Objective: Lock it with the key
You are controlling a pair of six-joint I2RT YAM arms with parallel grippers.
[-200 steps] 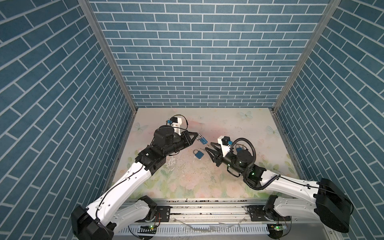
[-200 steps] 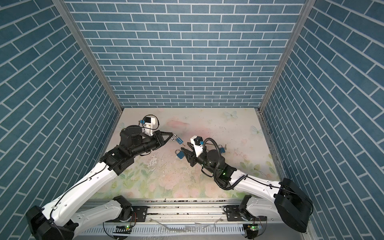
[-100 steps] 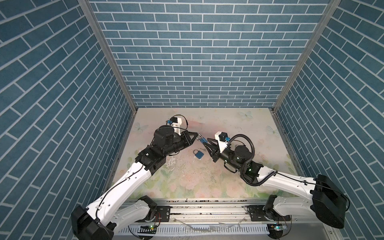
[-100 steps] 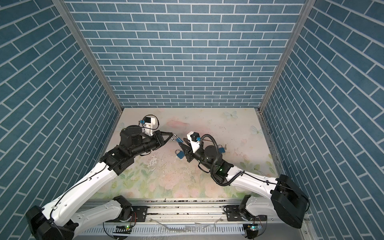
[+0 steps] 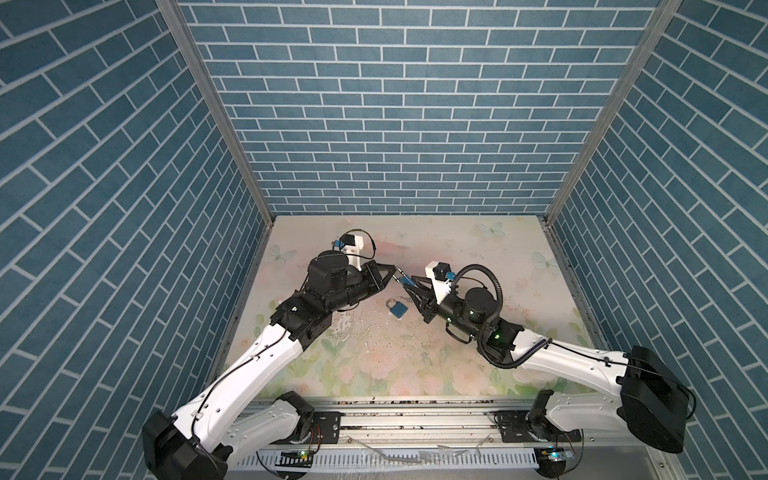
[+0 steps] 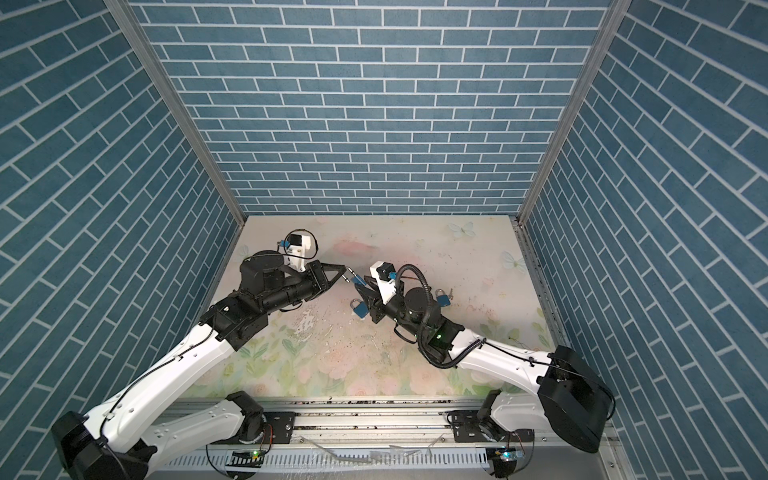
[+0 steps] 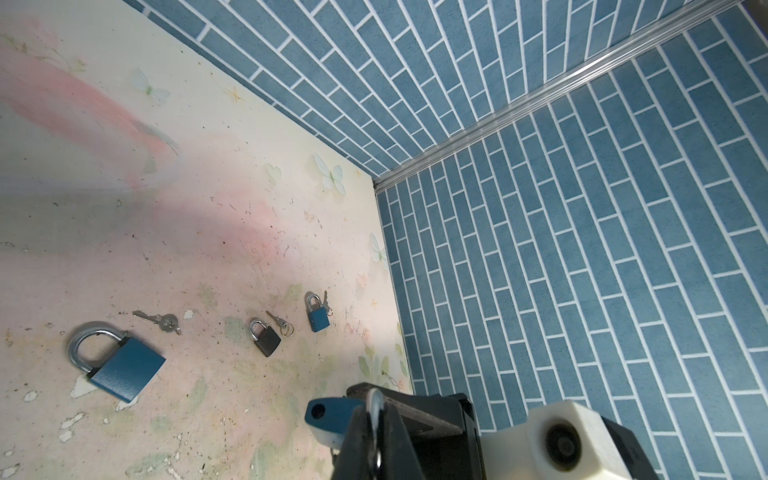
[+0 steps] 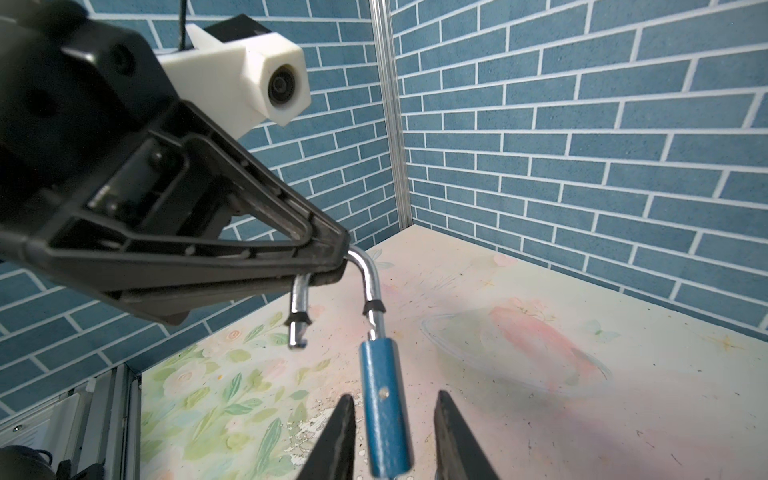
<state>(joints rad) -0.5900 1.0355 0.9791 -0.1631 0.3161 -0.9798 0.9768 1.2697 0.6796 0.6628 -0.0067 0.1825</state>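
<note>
The left white-and-black robot arm (image 5: 266,365) rises from the front rail and reaches inward, its black forearm held roughly level above the desk (image 5: 457,249). Its black two-finger tool (image 5: 394,272) points toward the middle. Its jaws are pressed together on the silver shackle of a small blue padlock (image 8: 384,399), which shows clearly in the right wrist view. The right white-and-black arm (image 5: 573,365) stretches in low from the opposite side, wrist angled up toward the left tool. The right tool (image 8: 392,405) has its jaws parted, one black finger (image 8: 338,440) on each side of the padlock's body. One finger seems just shy of touching it, though the angle leaves that unsure. In both top views the two tools' tips nearly meet.
</note>
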